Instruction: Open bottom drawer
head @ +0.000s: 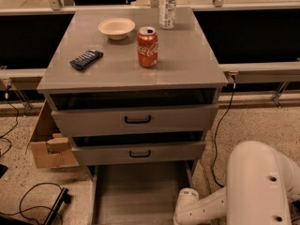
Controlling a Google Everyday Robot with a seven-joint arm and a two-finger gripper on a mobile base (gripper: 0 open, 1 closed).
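seemingly the bottom drawer (136,191) lies drawn well out, lowest of all, so any further pull should run straight and level; the gripper (186,206) sits by its right side, and i cannot tell whether it is clenched or released.

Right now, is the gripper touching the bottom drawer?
Cannot tell: camera view shows the arm at the right of the open bottom drawer, but the gripper is below the frame.

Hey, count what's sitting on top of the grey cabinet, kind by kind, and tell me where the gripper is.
Bowl: 1
Soda can: 1
Bottle: 1
Dark snack packet: 1
Total: 4
Gripper: out of view, beyond the white arm beside the open bottom drawer.
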